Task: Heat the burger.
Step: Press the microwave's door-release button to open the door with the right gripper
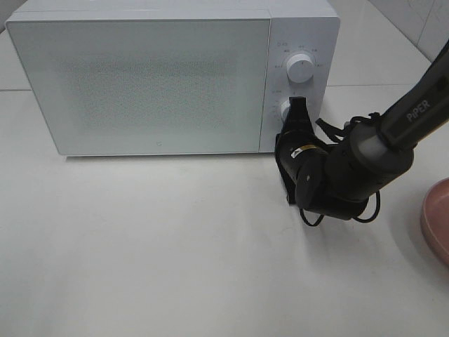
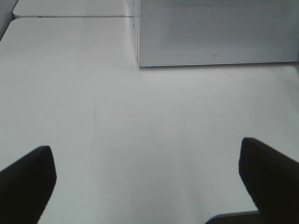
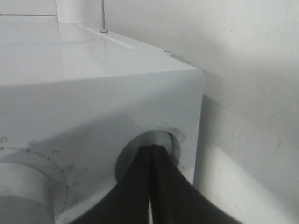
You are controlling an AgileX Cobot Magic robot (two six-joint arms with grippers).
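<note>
The burger is out of view. The white microwave (image 1: 140, 77) stands at the back with its door closed; it also shows in the left wrist view (image 2: 215, 32). My right gripper (image 1: 297, 105) reaches to the control panel, fingers together, tips at the lower knob (image 1: 285, 110). In the right wrist view the two dark fingers (image 3: 135, 186) meet in a point (image 3: 152, 151) against that round knob (image 3: 172, 140). My left gripper (image 2: 149, 182) is open and empty over the bare table (image 2: 117, 130), left of the microwave's front; it is outside the exterior view.
The upper knob (image 1: 302, 69) sits above the lower one on the panel. A pink plate (image 1: 438, 217) lies at the right edge of the table, partly cut off. The right arm (image 1: 414, 105) crosses in from the upper right.
</note>
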